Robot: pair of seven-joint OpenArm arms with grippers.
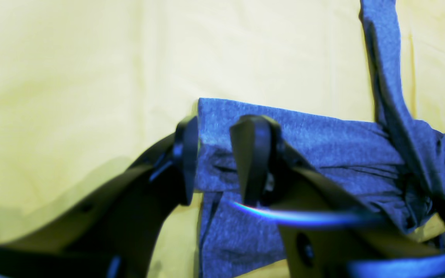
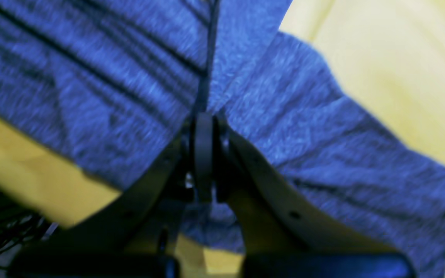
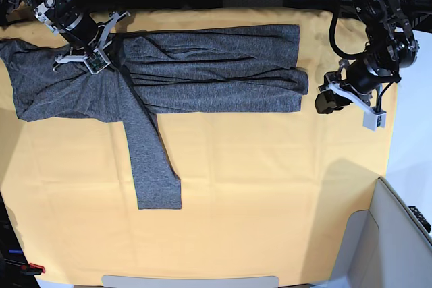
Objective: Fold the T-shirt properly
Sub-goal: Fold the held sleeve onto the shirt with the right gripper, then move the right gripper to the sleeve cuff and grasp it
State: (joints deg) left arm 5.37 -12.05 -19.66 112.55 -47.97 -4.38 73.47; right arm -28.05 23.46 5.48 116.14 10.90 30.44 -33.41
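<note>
One T-shirt (image 3: 202, 72) lies on the far half of the table, stretched from the far-left edge to a little right of the middle. It is a heathered charcoal-grey knit with long sleeves and no print. Its body is gathered into long horizontal folds, stacked as a band whose right end stops in a fairly straight edge. At the left end the cloth spreads wider and looser, in a rumpled mass that reaches the table's left edge. One sleeve (image 3: 150, 160) runs from the band toward the near side, slanting slightly right, and ends in a flat, squared cuff well clear of the rest of the garment.

Under it lies one yellow cloth (image 3: 270, 187), which covers the tabletop and shows bare over the whole near and right parts.

There are two grippers. The right gripper (image 2: 204, 119) sits at the far left of the base view, over the shirt's bunched end. In its wrist view its two black jaws stand pressed together with grey knit pinched between them, the fabric fanning away on both sides. The left gripper (image 1: 224, 154) is at the right of the base view, just beyond the shirt's right end. Its wrist view shows the jaws part-way apart, straddling a corner of the folded grey cloth. Whether they touch it I cannot tell.
</note>
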